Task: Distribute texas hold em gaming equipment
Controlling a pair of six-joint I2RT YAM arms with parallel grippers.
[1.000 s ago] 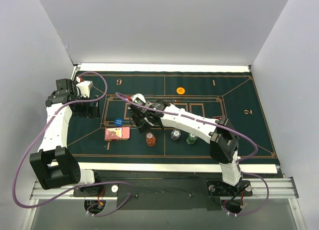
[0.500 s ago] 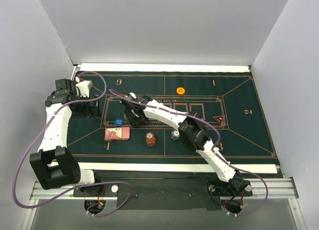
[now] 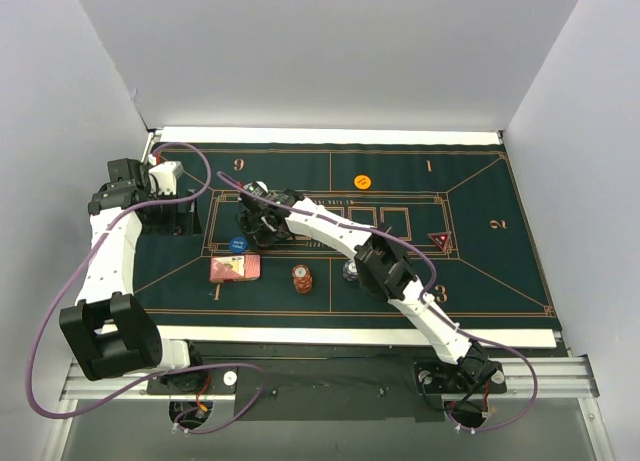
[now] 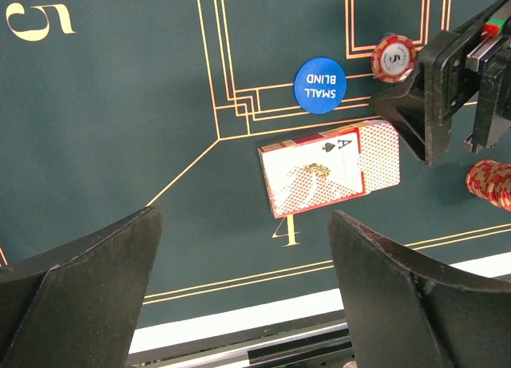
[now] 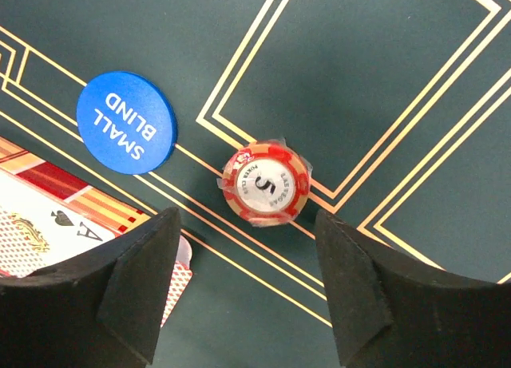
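My right gripper (image 5: 246, 234) is open just above the felt. A red poker chip stack marked 5 (image 5: 266, 184) rests on the mat between and slightly beyond its fingertips, untouched. To its left lie a blue SMALL BLIND disc (image 5: 126, 122) and the red-backed playing cards (image 5: 48, 216), an ace face up. My left gripper (image 4: 245, 224) hangs open and empty over the mat's left side, with the cards (image 4: 327, 168) ahead of it. The top view shows the right gripper (image 3: 260, 221), the left gripper (image 3: 172, 219), another red chip stack (image 3: 302, 279), an orange disc (image 3: 363, 182) and a red triangular marker (image 3: 440, 243).
The dark green felt mat (image 3: 480, 281) with gold lines covers the table. My right arm (image 3: 340, 236) stretches diagonally across its middle and partly hides a dark chip (image 3: 349, 272). White walls close in on three sides. The mat's white near edge (image 4: 239, 324) shows in the left wrist view.
The right arm came down over the mat, and its jaws are open above the red 5 chip on the felt near the blue disc. The left arm stayed still.
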